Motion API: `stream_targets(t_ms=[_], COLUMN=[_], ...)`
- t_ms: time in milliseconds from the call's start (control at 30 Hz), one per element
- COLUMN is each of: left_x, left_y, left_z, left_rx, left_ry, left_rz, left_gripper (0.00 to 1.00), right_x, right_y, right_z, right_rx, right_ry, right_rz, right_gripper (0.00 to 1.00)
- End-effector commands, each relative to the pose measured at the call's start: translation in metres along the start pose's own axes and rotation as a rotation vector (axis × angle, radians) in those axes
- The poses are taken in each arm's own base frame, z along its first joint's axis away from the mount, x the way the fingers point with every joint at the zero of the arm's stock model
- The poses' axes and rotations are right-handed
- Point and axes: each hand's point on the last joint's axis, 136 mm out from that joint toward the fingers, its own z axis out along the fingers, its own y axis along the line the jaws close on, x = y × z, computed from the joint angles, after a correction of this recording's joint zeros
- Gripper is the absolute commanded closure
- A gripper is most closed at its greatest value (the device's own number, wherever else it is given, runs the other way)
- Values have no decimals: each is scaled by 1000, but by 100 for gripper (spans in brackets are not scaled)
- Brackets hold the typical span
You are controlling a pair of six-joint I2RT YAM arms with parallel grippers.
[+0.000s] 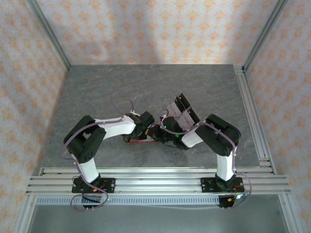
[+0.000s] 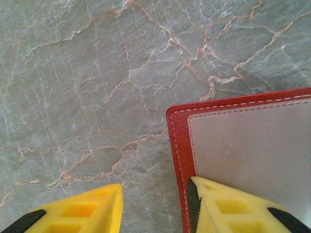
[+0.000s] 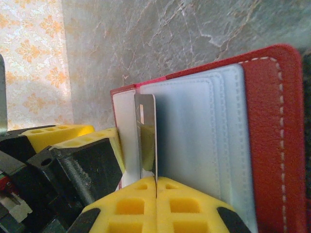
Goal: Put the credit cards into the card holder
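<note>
The red card holder (image 2: 179, 145) lies open on the stone table, its pale grey inside (image 2: 248, 145) facing up. My left gripper (image 2: 155, 204) is open. One yellow finger (image 2: 228, 206) rests on the holder's grey inside near its edge, and the other finger (image 2: 82, 211) hangs over bare table. My right gripper (image 3: 156, 182) is shut on a thin credit card (image 3: 146, 131), seen edge-on. The card stands against the holder's inner pockets (image 3: 194, 145). From above, both grippers meet over the holder (image 1: 140, 140), and several more credit cards (image 1: 182, 109) lie fanned just behind them.
The table (image 1: 97, 92) is grey veined stone, walled by patterned panels on three sides. An aluminium rail (image 1: 252, 116) runs along its right edge. The left gripper's finger and black body (image 3: 73, 165) sit close beside the held card.
</note>
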Motion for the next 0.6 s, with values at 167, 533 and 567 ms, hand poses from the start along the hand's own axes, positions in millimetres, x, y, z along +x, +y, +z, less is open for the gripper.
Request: stream_targets(t_ms=[167, 533, 567], left_x=[11, 10, 9], left_y=[1, 0, 0], left_z=[8, 7, 7], left_rx=[-13, -9, -7], left_ry=[25, 24, 25], left_rz=[3, 5, 3], left_gripper=[60, 60, 60], right_x=[12, 15, 15], right_y=[-15, -15, -15], right_z=[11, 10, 10], right_rx=[65, 86, 89], right_ry=[42, 66, 69], right_rz=[13, 0, -5], right_gripper=[100, 95, 89])
